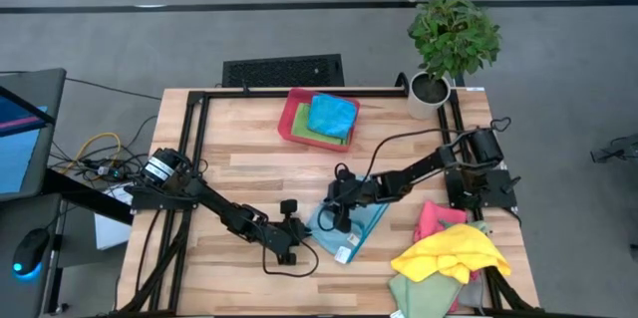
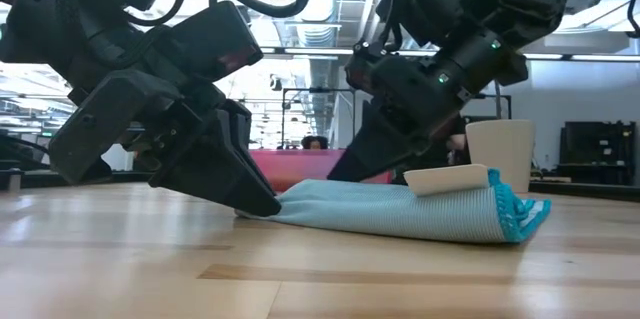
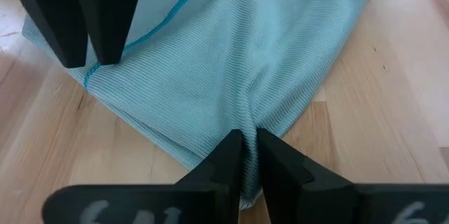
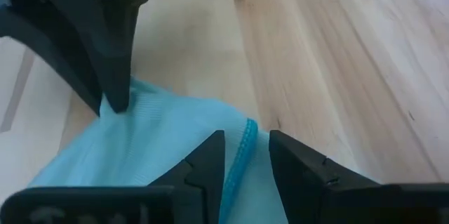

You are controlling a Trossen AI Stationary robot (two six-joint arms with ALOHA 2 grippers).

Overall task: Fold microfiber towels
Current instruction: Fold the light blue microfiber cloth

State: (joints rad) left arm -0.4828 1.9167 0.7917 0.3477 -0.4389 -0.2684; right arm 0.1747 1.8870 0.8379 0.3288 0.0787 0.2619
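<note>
Left gripper (image 3: pixel 245 147): fingers pressed together, pinching an edge fold of the light blue towel (image 3: pixel 231 62) at the table's front centre. Right gripper (image 4: pixel 245 150): fingers partly spread astride the towel's stitched hem a short way from the left gripper; whether they grip it cannot be told. The towel lies folded on the wooden table (image 1: pixel 239 173) by both grippers, its white label (image 1: pixel 342 255) showing. Farther out: a red tray (image 1: pixel 291 119) holding blue and green towels at the table's rear; a heap of yellow, pink and green towels (image 1: pixel 449 256) at the right front corner; a potted plant (image 1: pixel 451 44) at the right rear.
</note>
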